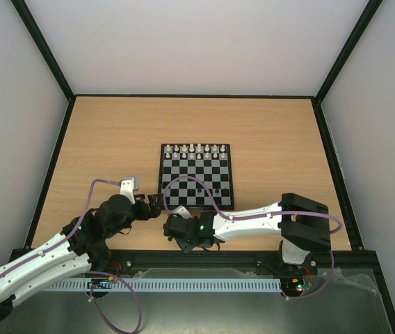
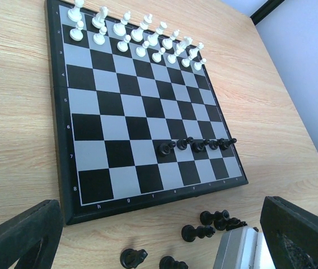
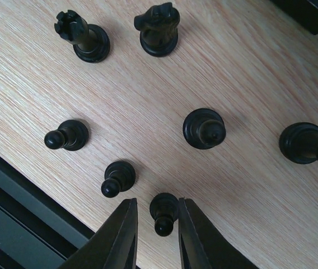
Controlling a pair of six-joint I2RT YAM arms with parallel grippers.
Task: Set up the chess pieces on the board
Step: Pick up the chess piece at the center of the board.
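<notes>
Pawns (image 2: pixel 195 145), five dark, stand on the board (image 2: pixel 61 112); we see loose pieces (image 3: pixel 204 128) on the surface (image 2: pixel 13 112), right hand (image 3: pixel 157 205) straddling a pawn (image 3: pixel 163 213), grip unclear, left hand (image 2: pixel 159 213) gaping.

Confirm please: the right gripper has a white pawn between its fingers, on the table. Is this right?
No. The pawn between the fingers of the right gripper is dark, not white; it is on the table. The right wrist view shows it.
</notes>
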